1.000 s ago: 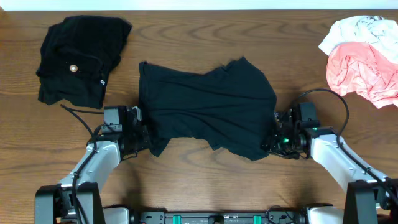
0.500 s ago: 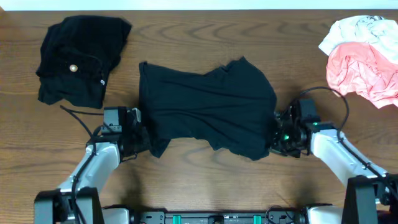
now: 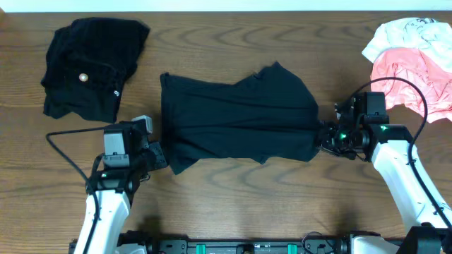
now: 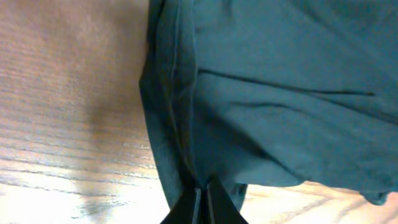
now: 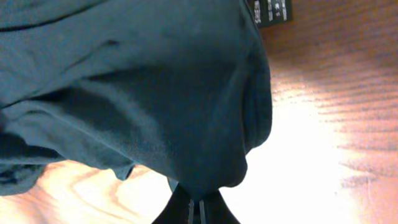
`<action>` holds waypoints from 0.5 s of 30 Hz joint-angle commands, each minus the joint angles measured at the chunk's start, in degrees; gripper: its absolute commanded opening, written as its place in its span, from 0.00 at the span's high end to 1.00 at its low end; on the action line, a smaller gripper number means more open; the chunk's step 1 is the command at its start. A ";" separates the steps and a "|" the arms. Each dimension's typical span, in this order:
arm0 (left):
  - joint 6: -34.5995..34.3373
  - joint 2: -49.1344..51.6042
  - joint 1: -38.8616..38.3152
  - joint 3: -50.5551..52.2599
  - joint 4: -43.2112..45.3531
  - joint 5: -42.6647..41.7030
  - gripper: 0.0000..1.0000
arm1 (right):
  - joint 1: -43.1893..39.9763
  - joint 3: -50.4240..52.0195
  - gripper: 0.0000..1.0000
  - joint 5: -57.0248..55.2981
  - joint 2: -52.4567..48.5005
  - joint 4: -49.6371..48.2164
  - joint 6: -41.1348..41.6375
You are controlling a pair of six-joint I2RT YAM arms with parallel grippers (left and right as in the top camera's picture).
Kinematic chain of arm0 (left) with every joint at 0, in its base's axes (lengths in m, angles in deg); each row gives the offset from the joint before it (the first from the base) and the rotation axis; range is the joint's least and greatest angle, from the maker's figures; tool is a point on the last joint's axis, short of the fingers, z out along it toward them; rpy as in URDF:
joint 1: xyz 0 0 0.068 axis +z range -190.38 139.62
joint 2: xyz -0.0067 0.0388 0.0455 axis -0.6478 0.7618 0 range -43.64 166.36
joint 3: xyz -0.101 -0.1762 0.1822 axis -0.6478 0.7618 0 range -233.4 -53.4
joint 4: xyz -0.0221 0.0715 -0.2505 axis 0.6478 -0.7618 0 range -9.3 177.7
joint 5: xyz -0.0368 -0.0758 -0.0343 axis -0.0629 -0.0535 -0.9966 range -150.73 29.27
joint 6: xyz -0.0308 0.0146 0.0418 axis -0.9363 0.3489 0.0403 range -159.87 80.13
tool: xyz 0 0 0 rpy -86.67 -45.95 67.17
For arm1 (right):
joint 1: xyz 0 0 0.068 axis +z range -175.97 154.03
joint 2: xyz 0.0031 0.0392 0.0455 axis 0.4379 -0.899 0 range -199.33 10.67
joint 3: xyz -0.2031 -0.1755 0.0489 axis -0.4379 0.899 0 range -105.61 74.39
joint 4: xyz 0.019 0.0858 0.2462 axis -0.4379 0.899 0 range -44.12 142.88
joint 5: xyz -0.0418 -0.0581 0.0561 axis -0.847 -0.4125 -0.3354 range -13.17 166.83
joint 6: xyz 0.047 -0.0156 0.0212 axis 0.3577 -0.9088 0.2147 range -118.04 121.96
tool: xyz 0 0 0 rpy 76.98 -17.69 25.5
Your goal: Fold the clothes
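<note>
The black short-sleeved shirt [image 3: 236, 120] lies stretched across the middle of the table. My left gripper [image 3: 161, 156] is shut on its near-left edge; the left wrist view shows the hem [image 4: 180, 124] pinched between the closed fingers [image 4: 202, 208]. My right gripper [image 3: 321, 137] is shut on the shirt's near-right corner; in the right wrist view the fabric [image 5: 155, 93] hangs from the closed fingers [image 5: 198, 214], with a label [image 5: 270, 12] showing. The shirt is pulled taut between both grippers.
A black garment with a small pale button [image 3: 88, 67] lies crumpled at the far left. A pink piece [image 3: 413, 85] and a white piece [image 3: 406, 32] are piled at the far right. Cables trail from both arms.
Both grippers rose, and the right one also moved out to the right and slightly away, pulling the shirt taut between them. The shirt is now stretched flatter and wider; the sagging near-right corner has been drawn up to the right.
</note>
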State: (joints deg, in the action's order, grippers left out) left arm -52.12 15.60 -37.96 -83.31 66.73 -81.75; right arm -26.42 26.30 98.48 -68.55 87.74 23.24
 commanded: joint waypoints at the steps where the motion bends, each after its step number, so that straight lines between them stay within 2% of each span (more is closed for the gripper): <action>1: -0.50 -2.82 -0.02 -1.68 -0.83 0.72 0.94 | -0.87 -2.32 0.99 0.04 1.25 0.98 -0.76; 5: -0.31 -4.09 0.00 -3.76 -1.27 1.68 0.94 | -1.75 -3.78 0.99 0.00 1.86 2.10 -0.76; 10: -0.28 -4.04 0.04 -4.42 -2.51 6.73 0.94 | -4.28 -5.18 0.99 -0.63 2.62 3.87 -0.79; 15: -0.09 -3.82 0.02 -4.42 -5.18 6.40 0.93 | -5.53 -5.20 0.99 -0.59 2.67 4.85 -1.27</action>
State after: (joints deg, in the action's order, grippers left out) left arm -52.10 12.06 -37.96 -86.59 62.53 -76.72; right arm -31.20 22.32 97.91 -66.82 92.25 23.17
